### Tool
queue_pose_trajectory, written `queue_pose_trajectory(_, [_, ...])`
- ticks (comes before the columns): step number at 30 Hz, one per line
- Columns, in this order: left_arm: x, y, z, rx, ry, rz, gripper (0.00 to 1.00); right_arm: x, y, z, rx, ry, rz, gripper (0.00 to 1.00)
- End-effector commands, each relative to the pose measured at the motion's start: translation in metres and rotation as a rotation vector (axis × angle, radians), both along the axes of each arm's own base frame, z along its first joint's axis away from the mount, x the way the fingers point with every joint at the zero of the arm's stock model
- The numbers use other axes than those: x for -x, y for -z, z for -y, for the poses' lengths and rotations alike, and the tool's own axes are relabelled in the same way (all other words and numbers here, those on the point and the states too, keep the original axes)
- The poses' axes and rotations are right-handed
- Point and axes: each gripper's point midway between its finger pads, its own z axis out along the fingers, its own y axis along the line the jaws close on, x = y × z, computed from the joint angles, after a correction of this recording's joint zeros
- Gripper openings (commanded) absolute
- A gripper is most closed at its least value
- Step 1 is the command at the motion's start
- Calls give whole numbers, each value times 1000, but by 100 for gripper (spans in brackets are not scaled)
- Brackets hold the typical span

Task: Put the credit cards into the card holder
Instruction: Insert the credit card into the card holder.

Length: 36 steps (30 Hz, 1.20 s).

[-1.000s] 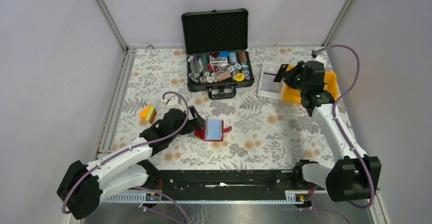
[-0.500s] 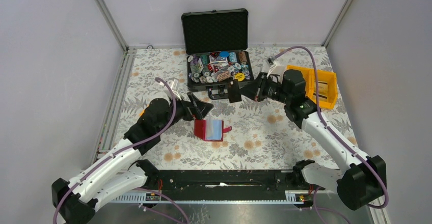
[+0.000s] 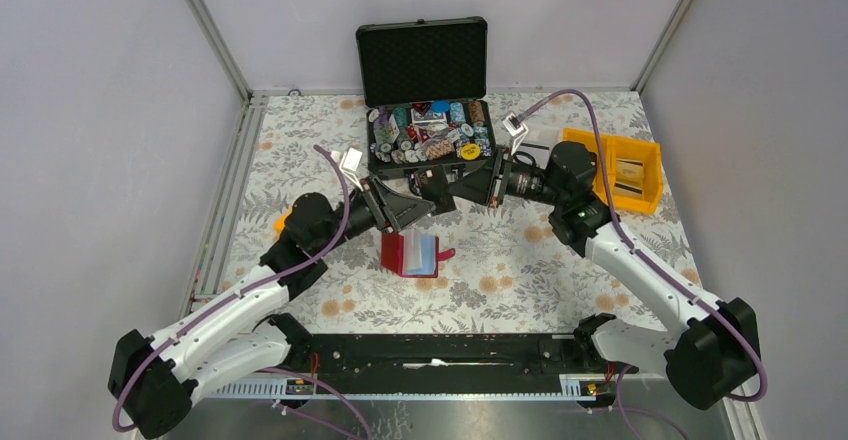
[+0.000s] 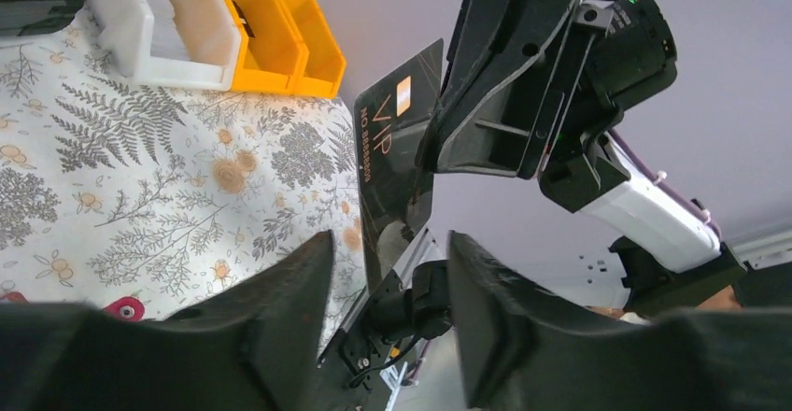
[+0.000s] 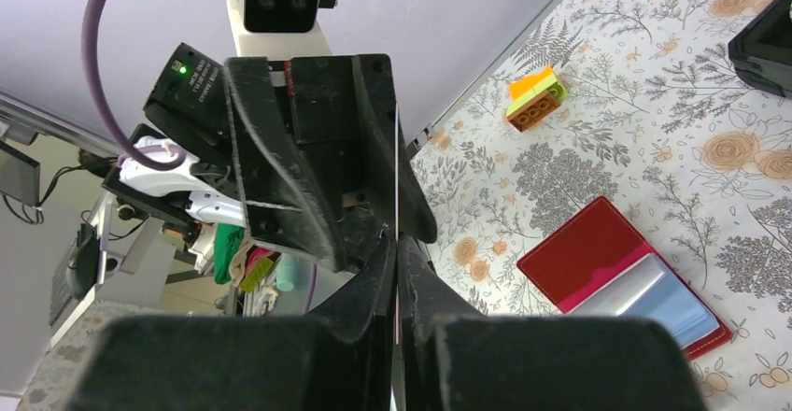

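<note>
A black credit card [image 4: 397, 163] marked VIP hangs in the air over the middle of the table, and my right gripper [image 3: 462, 186] is shut on its upper part. In the right wrist view the card shows edge-on between the closed fingers of the right gripper [image 5: 396, 243]. My left gripper [image 4: 388, 243] faces it with its jaws apart, one on each side of the card's lower edge, not touching it. Below them the dark red card holder [image 3: 398, 252] lies open on the cloth with clear, pale blue plastic sleeves in it.
A black case [image 3: 430, 150] full of poker chips stands open at the back centre. Yellow bins [image 3: 625, 170] sit at the back right, with a white bin [image 4: 173, 28] beside them. An orange and green block [image 5: 534, 98] lies left of the holder.
My right arm swung from the yellow bins to the centre, carrying the black card. My left gripper rose from the holder, turned toward the card, and its jaws narrowed around the card's lower edge.
</note>
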Motion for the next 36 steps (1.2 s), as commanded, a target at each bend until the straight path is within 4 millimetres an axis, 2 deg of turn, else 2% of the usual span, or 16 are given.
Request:
queue_pose_trajectory(1, [8,-28,0,116,37,59,40,8,-16,-4,-40,-49,48,0])
queue_pose_trajectory(7, [5,-25,-1,115,25,52,15,7,-5,-6,-20,-58,19,0])
queue_pose_trajectory(9, [4,-23,-1,114,24,53,3,1,3,-5,8,-23,3,1])
queue_pose_trajectory(10, [3,-21,-2,109,18,49,0,-5,11,-3,40,14,-17,11])
queue_pose_trajectory(11, [2,-18,-3,102,10,46,0,-14,21,0,80,67,-39,27])
queue_pose_trajectory(13, [-3,-7,-5,69,-21,25,0,-34,51,12,194,205,-105,52])
queue_pose_trajectory(14, [-7,0,-6,44,-42,11,0,-48,69,23,261,311,-135,59])
queue_pose_trajectory(16, [-14,15,-11,-10,-87,-17,0,-55,108,38,357,406,-200,73])
queue_pose_trajectory(18, [-19,32,-17,-71,-131,-51,0,-56,135,46,394,454,-254,77])
queue_pose_trajectory(21, [-22,46,-24,-134,-165,-66,0,-50,169,49,448,485,-332,78])
queue_pose_trajectory(25, [-25,66,-26,-197,-178,-107,0,-44,197,46,528,497,-363,77])
queue_pose_trajectory(30, [-31,86,-33,-224,-221,-186,0,-35,206,20,517,398,-385,63])
queue_pose_trajectory(36, [-43,85,-48,-235,-253,-199,0,-31,210,-7,494,325,-361,55])
